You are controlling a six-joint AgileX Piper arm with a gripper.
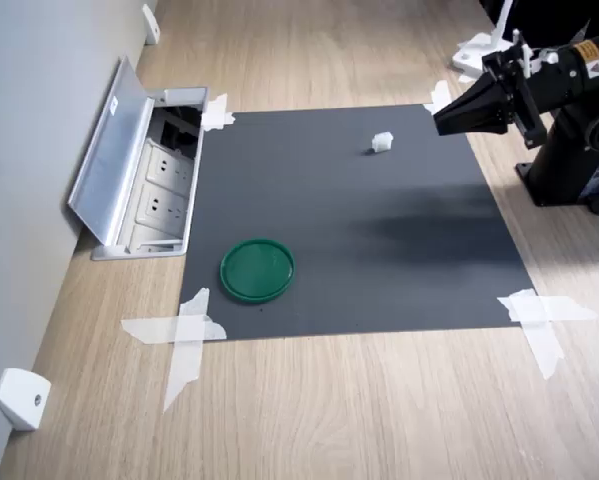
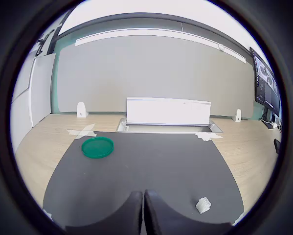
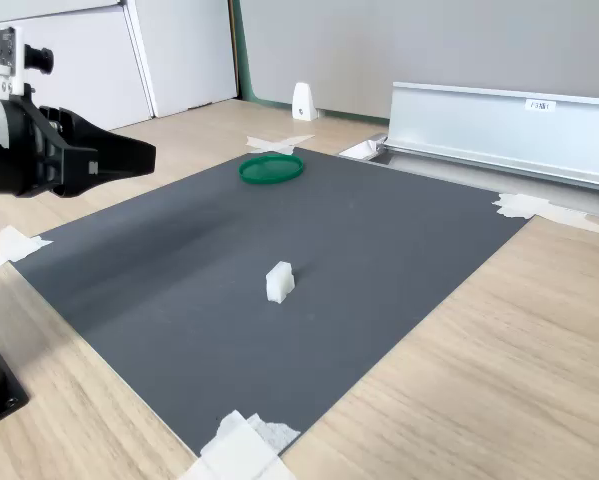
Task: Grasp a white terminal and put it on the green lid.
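Note:
The white terminal (image 1: 382,142) (image 2: 203,204) (image 3: 279,281) is a tiny notched block lying on the dark mat, toward the mat's far right in the first exterior view. The green lid (image 1: 258,269) (image 2: 97,147) (image 3: 271,167) lies flat near the mat's front left in that view. My gripper (image 1: 441,122) (image 2: 144,196) (image 3: 147,156) hovers above the mat's right edge in the first exterior view, a short way from the terminal. Its black fingers are pressed together with nothing between them.
The mat (image 1: 349,230) is taped to a wooden table with white tape strips (image 1: 184,335) at its corners. An open socket box with a raised metal flap (image 1: 114,160) sits at the first exterior view's left. The arm's black base (image 1: 574,165) stands at the right.

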